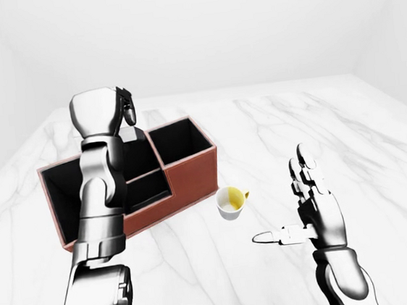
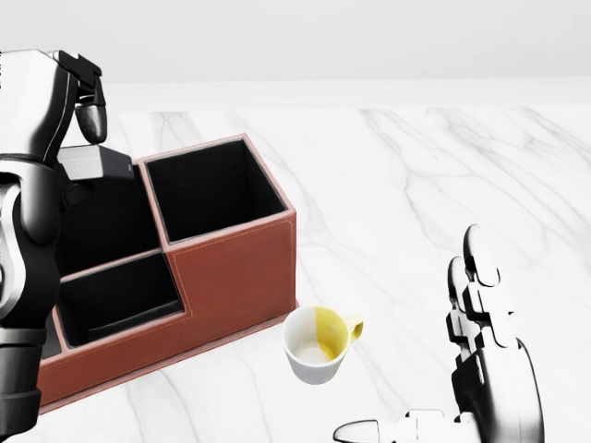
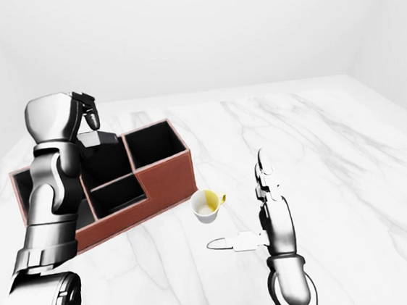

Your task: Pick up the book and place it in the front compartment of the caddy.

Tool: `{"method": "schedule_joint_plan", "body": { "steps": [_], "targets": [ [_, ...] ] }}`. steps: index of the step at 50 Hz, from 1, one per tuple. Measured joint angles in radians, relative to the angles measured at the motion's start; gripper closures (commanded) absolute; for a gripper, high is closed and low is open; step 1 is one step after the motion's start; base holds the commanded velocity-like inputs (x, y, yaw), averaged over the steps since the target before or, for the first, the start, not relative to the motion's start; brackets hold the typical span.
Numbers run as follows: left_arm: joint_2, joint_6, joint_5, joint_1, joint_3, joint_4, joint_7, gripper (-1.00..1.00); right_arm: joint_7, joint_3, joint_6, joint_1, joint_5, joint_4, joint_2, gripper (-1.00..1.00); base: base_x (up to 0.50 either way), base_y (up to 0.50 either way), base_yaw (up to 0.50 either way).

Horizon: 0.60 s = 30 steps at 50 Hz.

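The brown caddy (image 2: 235, 263) with black compartments stands at the left in the head view. A grey book (image 2: 96, 163) is by my left hand, over a compartment at the caddy's upper left. My left hand (image 2: 90, 111) hangs right over the book with its fingers curled down. The fingertips end at the book's top edge, and I cannot tell whether they touch it. My left forearm hides the caddy's left compartments. My right hand (image 1: 287, 200) is open and empty, fingers upright, to the right of the caddy.
A white cup (image 2: 317, 343) with a yellow inside stands upright on the marble table (image 2: 416, 185), just right of the caddy's lower corner and left of my right hand. Bare marble stretches to the right and top of the views.
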State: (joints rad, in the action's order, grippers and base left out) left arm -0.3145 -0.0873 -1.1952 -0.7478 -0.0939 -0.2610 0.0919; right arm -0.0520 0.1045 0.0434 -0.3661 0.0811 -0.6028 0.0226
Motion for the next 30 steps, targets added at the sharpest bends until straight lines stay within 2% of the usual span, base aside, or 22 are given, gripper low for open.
{"method": "schedule_joint_plan", "body": {
  "steps": [17, 30],
  "targets": [
    [-0.003, 0.0, -0.073, 0.017, 0.001, 0.002, 0.04, 1.0, -0.002, 0.001, 0.001, 0.001, 0.002, 0.0, -0.001, -1.0, 0.0, 0.0, 0.0],
    [0.012, 0.0, -0.076, 0.024, 0.006, -0.037, 0.073, 1.0, -0.003, 0.001, 0.002, 0.003, 0.002, 0.002, -0.001, -1.0, 0.0, 0.0, 0.0]
  ]
}}
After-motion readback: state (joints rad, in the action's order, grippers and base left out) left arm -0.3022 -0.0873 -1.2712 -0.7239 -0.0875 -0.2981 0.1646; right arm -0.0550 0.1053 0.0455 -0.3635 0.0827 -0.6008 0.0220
